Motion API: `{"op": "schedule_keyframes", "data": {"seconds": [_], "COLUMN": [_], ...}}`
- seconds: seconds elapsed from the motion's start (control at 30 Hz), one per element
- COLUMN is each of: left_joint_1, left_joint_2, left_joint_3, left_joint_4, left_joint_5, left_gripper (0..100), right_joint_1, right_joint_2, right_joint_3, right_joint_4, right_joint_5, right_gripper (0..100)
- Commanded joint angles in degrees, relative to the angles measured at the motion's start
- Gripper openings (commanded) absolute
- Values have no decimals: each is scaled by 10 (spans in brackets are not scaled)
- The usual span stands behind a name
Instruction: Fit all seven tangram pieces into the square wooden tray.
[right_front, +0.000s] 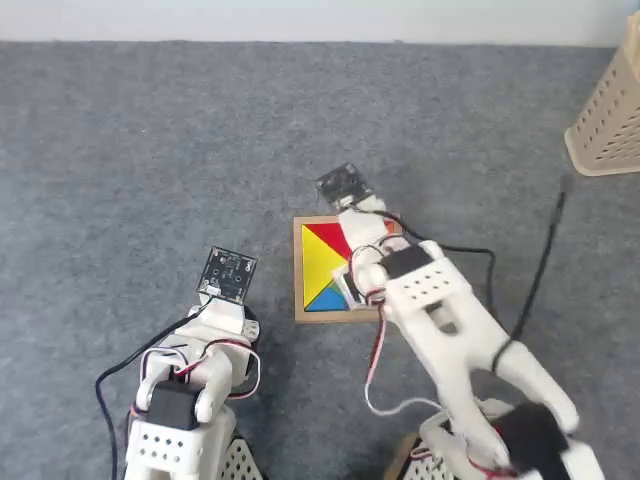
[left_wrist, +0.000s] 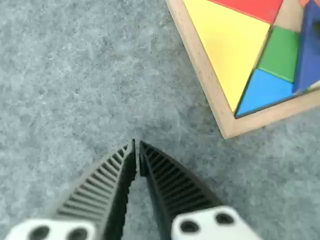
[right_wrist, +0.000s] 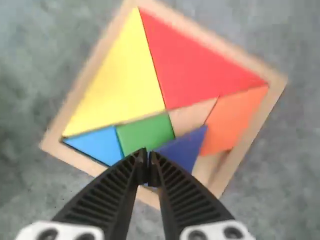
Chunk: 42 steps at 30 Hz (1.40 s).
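Note:
The square wooden tray (right_wrist: 272, 97) lies on grey carpet. In it sit a yellow triangle (right_wrist: 122, 85), a red triangle (right_wrist: 192, 65), an orange piece (right_wrist: 232, 117), a green square (right_wrist: 145, 134) and a light blue triangle (right_wrist: 97, 144). A dark blue piece (right_wrist: 182, 147) lies askew, partly over the green square, beside a bare wooden gap (right_wrist: 192, 116). My right gripper (right_wrist: 146, 151) is shut, empty, with its tips above the seam between green and dark blue. My left gripper (left_wrist: 136, 145) is shut over bare carpet, a short way off the tray's corner (left_wrist: 227, 131).
The right arm (right_front: 430, 295) covers the tray's right half (right_front: 299, 270) in the high view. A beige slatted basket (right_front: 610, 110) stands at the far right edge, and a black cable (right_front: 545, 260) trails across the carpet beside that arm.

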<state>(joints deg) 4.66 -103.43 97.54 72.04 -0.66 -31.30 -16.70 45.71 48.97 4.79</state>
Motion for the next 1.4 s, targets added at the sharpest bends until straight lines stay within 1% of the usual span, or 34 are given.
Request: {"op": "schedule_keyframes", "data": {"seconds": [0.0, 0.13, 0.3, 0.5, 0.6, 0.73, 1.03, 1.37], "left_joint_1": [-2, -2, -2, -2, -2, -2, -2, -2], "left_joint_2": [-11, -11, -11, -11, -11, -11, -11, -11], "left_joint_3": [-10, -10, -10, -10, -10, -10, -10, -10], "left_joint_4": [4, 4, 4, 4, 4, 4, 4, 4], "left_joint_5": [4, 4, 4, 4, 4, 4, 4, 4], "left_gripper": [12, 12, 12, 12, 12, 12, 12, 12], "right_joint_1": [-1, 0, 4, 75, 89, 81, 22, 24], "right_joint_2": [36, 73, 83, 85, 84, 81, 80, 79], "right_joint_3": [-47, -60, -60, -48, -31, -23, -2, -7], "right_joint_4": [-10, -10, -7, -6, -9, -10, 2, 29], "right_joint_5": [13, 13, 14, 17, 42, 45, 45, 45], "right_gripper": [6, 6, 6, 6, 6, 6, 6, 6]}}
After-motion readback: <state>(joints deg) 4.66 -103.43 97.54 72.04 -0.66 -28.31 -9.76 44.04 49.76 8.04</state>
